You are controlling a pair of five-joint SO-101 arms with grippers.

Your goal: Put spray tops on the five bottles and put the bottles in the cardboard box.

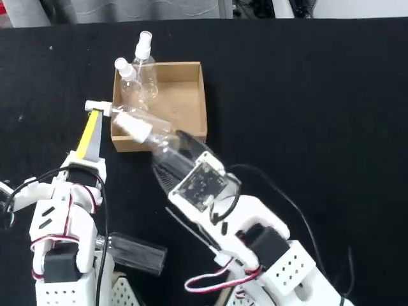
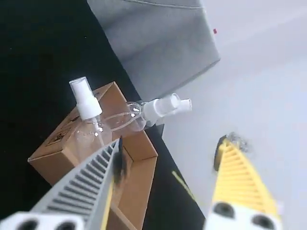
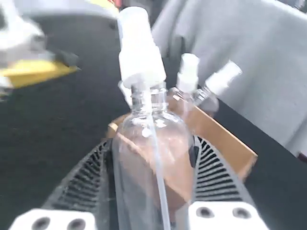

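I'd want the right tool (image 1: 167, 149), clamped on the clear white-topped spray bottle (image 1: 157, 132), well past the brown cardboard box (image 1: 183, 105) wall before releasing.

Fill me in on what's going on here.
The right gripper holds a clear bottle with its spray top on, tilted over the near edge of the cardboard box. Two capped bottles are already in the box's far corner. The left gripper sits beside the box, fingers open and empty.
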